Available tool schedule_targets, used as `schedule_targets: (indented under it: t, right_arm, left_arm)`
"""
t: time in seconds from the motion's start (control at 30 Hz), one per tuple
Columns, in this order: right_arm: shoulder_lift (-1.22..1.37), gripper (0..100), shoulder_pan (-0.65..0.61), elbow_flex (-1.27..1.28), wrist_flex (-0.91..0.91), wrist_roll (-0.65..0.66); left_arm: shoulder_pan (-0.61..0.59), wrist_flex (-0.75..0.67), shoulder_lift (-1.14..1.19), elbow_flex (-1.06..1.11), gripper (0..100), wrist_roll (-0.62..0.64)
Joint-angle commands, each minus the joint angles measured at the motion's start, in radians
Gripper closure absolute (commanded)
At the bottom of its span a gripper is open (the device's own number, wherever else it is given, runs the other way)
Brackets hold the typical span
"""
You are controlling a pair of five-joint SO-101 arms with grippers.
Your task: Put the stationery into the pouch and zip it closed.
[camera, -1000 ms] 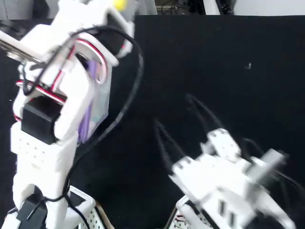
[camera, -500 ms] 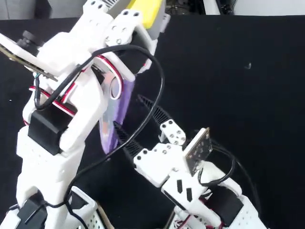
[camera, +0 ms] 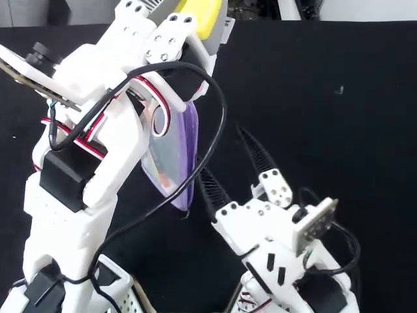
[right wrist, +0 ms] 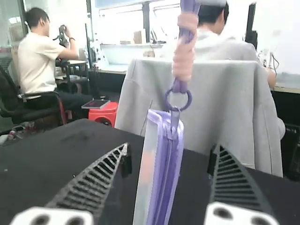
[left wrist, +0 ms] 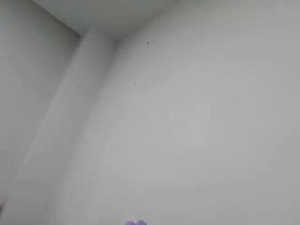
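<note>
The pouch [camera: 172, 156] is held in the air above the left half of the black worktop [camera: 326, 130], hung by a purple strap [right wrist: 180, 70]. The strap is joined to the pouch's top corner through a ring [right wrist: 177, 99]. The left arm is raised high near the worktop's far-left corner, and the strap's upper end is taken up toward the left gripper [camera: 205, 23], which is clamped on it so that the pouch dangles below. Pale and pinkish shapes are seen through the pouch's clear side, but what they are cannot be made out. Whether the pouch's lower corner touches the worktop cannot be told.

The right gripper [camera: 220, 150] is raised above the worktop beside the pouch, with its jaws spread wide. In the right wrist view, the pouch [right wrist: 159, 178] is seen edge-on between the two black ribbed fingers [right wrist: 93, 183], apart from both, with its purple edge turned toward the right gripper [right wrist: 171, 147]. Nothing is held by this gripper.

In the left wrist view, a pale wall [left wrist: 187, 117] is seen.
</note>
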Motion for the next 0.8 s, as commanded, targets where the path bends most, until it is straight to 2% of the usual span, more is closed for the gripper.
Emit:
schedule_targets:
  t: [0.0,0.1,0.27,0.33,0.47,0.67,0.77]
  right_arm:
    - [-0.048,73.0,0.009,0.079,-0.031,0.003]
    - [-0.056,73.0,-0.002,0.114,-0.084,0.002]
    - [-0.053,73.0,-0.146,0.131,-0.095,0.009]
    - [-0.053,73.0,-0.164,0.14,-0.124,0.011]
    - [-0.051,73.0,-0.132,0.183,-0.195,0.011]
    - [-0.053,73.0,0.005,0.271,-0.316,0.005]
    - [-0.053,73.0,0.012,0.323,-0.371,0.006]
  left_arm:
    - [0.01,-0.002,-0.028,-0.053,97,-0.003]
    - [0.01,-0.002,-0.021,-0.048,97,-0.005]
    - [0.01,-0.002,-0.018,-0.047,97,-0.003]
    - [0.01,0.0,-0.018,-0.047,97,-0.003]
    - [0.012,0.0,-0.023,-0.047,97,-0.003]
    - [0.012,0.0,-0.025,-0.045,97,-0.003]
    - [0.012,0.0,-0.025,-0.045,97,-0.003]
